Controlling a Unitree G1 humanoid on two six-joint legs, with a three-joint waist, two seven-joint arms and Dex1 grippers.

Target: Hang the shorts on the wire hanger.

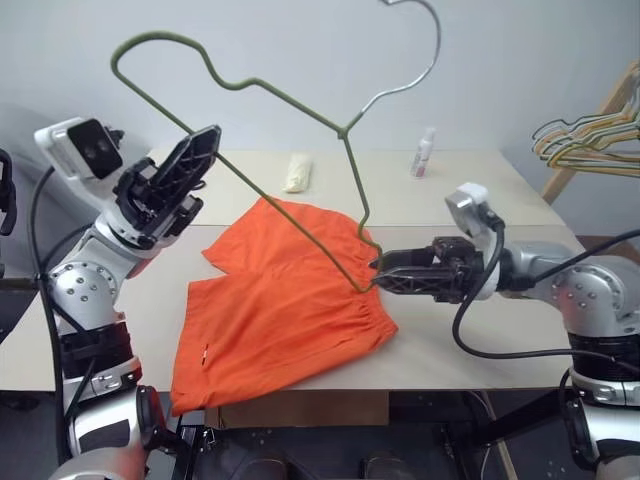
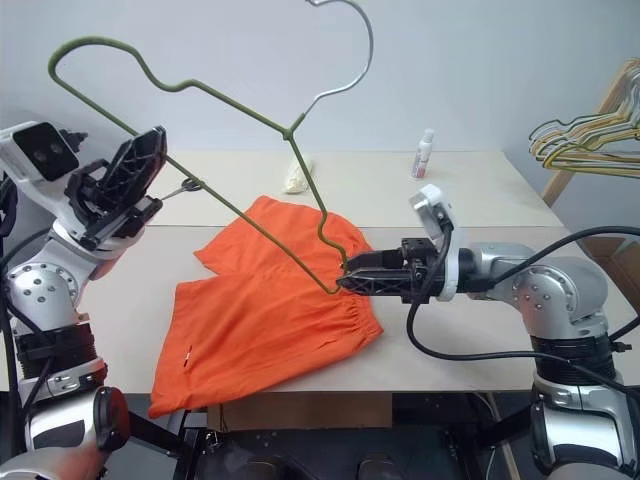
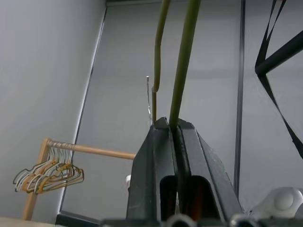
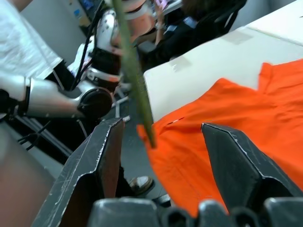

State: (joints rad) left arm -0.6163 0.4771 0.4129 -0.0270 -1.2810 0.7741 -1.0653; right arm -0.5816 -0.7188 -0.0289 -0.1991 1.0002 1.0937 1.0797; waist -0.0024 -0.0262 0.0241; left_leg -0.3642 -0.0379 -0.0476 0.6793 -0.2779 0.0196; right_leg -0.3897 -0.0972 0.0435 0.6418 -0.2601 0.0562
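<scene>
While the left gripper (image 1: pixel 205 150) clamps the hanger (image 1: pixel 290 110) up high, the right gripper (image 4: pixel 158 142) hangs part open by its low end. Next: right grabs wire, left lets go and reaches for shorts.

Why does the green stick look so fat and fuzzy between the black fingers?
In the right wrist view the wire hanger sits very close to the lens, so it blurs; the shorts behind look sharper. In the left eye view the hanger is thin and crisp.
</scene>
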